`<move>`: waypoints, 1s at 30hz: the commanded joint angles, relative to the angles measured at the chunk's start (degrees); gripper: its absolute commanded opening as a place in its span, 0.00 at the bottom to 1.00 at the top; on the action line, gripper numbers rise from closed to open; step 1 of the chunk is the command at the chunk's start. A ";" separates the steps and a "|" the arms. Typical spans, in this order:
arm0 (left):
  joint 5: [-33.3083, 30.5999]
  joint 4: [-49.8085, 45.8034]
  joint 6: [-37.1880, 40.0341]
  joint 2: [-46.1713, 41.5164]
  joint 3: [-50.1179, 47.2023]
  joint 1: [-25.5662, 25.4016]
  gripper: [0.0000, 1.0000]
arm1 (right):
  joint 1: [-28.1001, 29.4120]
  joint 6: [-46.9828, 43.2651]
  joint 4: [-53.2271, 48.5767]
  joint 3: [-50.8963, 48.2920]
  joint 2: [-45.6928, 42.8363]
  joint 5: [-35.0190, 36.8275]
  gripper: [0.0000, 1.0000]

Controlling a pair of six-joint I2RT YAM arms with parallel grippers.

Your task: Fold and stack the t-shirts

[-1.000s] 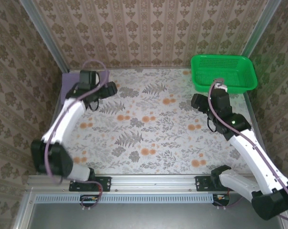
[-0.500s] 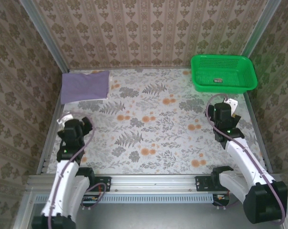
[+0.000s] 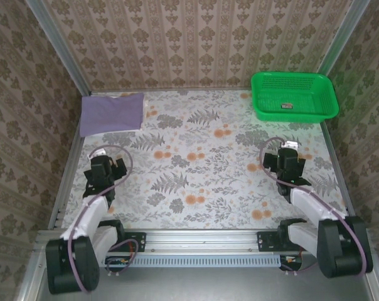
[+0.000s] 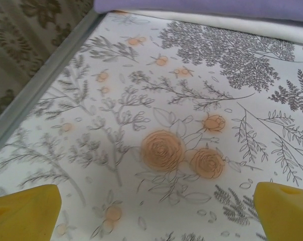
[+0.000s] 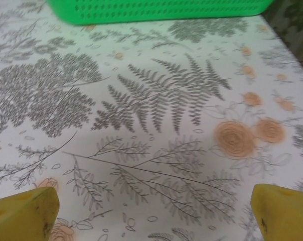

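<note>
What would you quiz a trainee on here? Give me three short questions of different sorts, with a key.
1. True or false: the purple shirt lies folded on top of the cream shirt.
2. Where does the green basket stand? A) far right corner of the table B) far left corner C) middle of the table
3. Fill in: the left gripper and the right gripper both have their jaws ___.
Key: 1 true; 2 A; 3 open.
</note>
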 commanded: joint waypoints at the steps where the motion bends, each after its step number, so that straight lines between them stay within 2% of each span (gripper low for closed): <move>1: 3.63 16.87 1.57 8.38 2.32 0.44 1.00 | -0.92 -3.59 8.84 3.50 5.32 -7.11 1.00; 6: 5.37 24.49 2.51 21.25 7.29 0.34 1.00 | -2.50 -2.80 14.10 7.32 12.85 -8.89 1.00; 9: 7.14 24.49 6.87 25.51 10.97 0.35 1.00 | -3.41 -2.33 18.99 7.45 14.94 -10.95 1.00; 11: 8.08 26.92 7.80 26.79 11.07 0.95 1.00 | -3.78 -2.04 22.00 7.11 15.99 -13.15 1.00; 15: 14.10 33.39 7.83 27.25 7.95 3.07 1.00 | -4.17 -1.83 25.81 6.73 18.29 -14.75 1.00; 17: 15.02 35.80 8.12 26.85 6.52 3.12 1.00 | -4.74 -0.94 32.03 4.52 20.19 -15.31 1.00; 18: 15.37 36.80 8.35 26.88 6.02 3.13 1.00 | -4.47 -1.27 29.19 5.65 19.72 -15.52 1.00; 21: 16.43 40.10 8.94 26.66 4.19 2.93 1.00 | -3.76 -2.78 34.25 3.40 20.42 -17.09 1.00; 25: 13.83 49.04 11.46 28.12 0.06 0.14 1.00 | -3.33 -3.47 57.04 -6.45 25.11 -16.74 1.00; 27: 10.60 53.83 12.24 29.64 -1.81 -1.58 1.00 | -1.81 -5.24 58.47 -7.97 24.53 -16.29 1.00; 30: 10.57 60.46 14.73 34.28 -2.07 -2.85 1.00 | 0.68 -8.13 57.74 -7.21 24.94 -15.99 0.99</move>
